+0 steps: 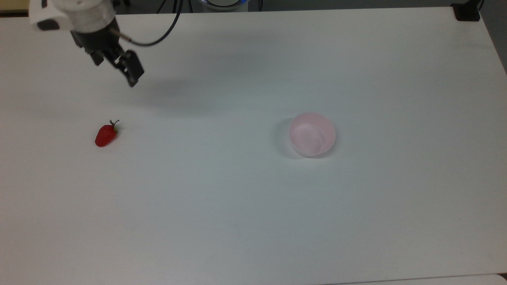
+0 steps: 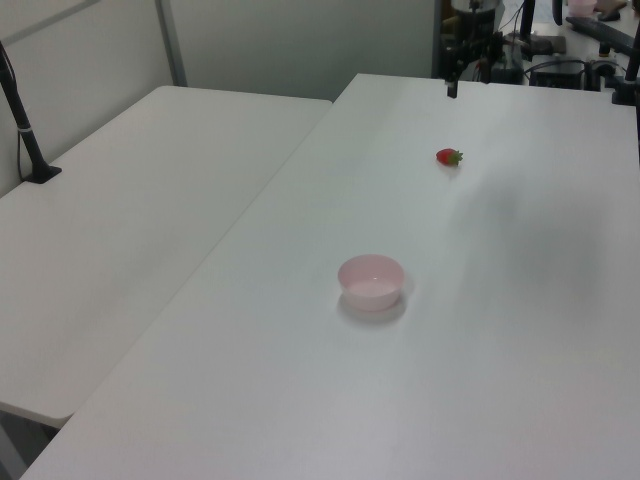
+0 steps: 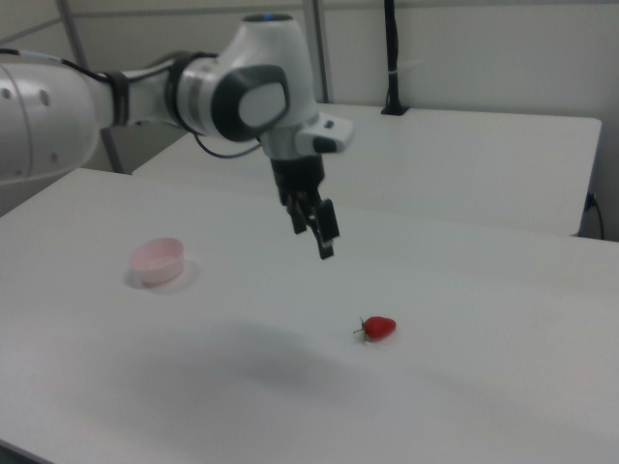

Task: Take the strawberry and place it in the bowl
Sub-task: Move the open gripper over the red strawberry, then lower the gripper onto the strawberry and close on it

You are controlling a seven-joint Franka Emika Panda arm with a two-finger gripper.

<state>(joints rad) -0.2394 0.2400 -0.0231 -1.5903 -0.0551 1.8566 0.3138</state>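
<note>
Hand (image 3: 321,237) (fingers open) high over table, not yet above strawberry (image 3: 378,328).

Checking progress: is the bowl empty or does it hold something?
Empty: the bowl shows only its bare pink inside, and the strawberry lies apart on the table.

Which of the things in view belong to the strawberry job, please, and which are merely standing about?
Part of the job:
strawberry, lying on the white table
pink bowl, empty
gripper, above the table, holding nothing

Just there:
black post on the neighbouring table
black clamp at the table corner
</note>
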